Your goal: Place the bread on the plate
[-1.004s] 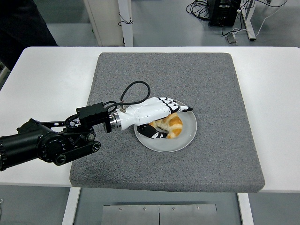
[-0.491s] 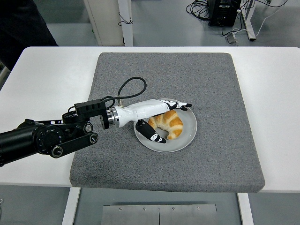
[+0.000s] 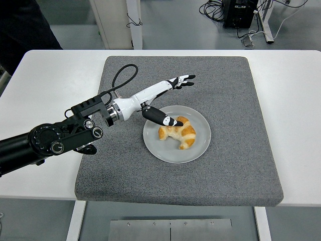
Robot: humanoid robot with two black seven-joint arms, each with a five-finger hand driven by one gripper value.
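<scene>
Bread (image 3: pixel 177 133) now free on the plate (image 3: pixel 198 149), lying a little left of the plate's middle, curved side up, touching nothing but the dish. Released within the last second: 1 s ago wrapped under the left hand (image 3: pixel 161 98), half a second ago uncovered with fingers still arched around it, now fully let go. Hand lifted and drawn back toward the plate's far-left rim, spread wide and holding nothing, fingers (image 3: pixel 181 81) stretched out over the mat (image 3: pixel 235 100) beyond the plate, thumb (image 3: pixel 162 117) reaching in over the plate, its tip above the bread, apparently not touching it. Plate itself unmoved, sitting near the middle of the mat on the white table (image 3: pixel 45 85). Right hand nowhere in view. Judged from this: placement done, bread settled and stable, nothing left but clearing the arm away from the plate without clipping the thumb on bread or rim.
</scene>
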